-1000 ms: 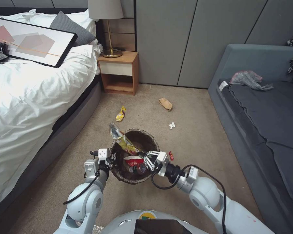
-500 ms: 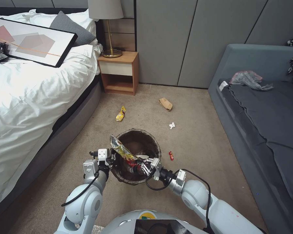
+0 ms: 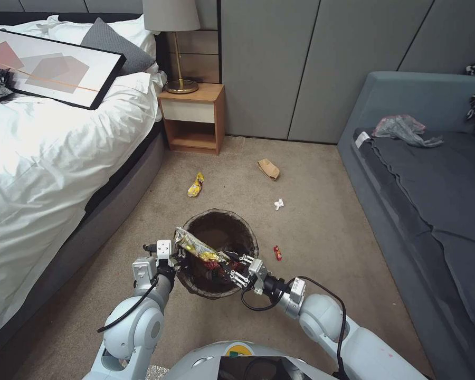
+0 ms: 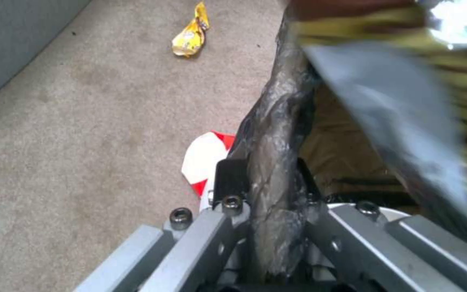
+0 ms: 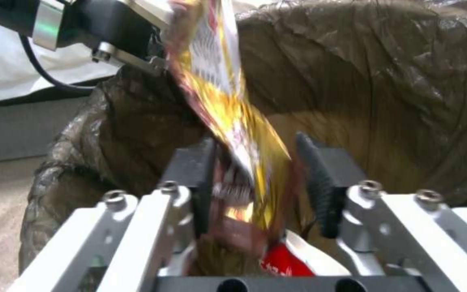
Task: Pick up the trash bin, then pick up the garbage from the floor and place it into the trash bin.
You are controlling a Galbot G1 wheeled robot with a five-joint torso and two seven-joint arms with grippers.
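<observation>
Four litter pieces [image 3: 196, 185] on carpet; one trash bin [image 3: 219, 219].

Blurred gold snack wrapper [image 4: 406, 81] cut off by the frame edge, the trash bin [image 3: 245, 232] floor beneath unseen.

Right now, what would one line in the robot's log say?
left gripper: shut on trash bin rim | right gripper: open, inside bin around gold snack wrapper | floor: yellow wrapper, tan paper, white wad
</observation>
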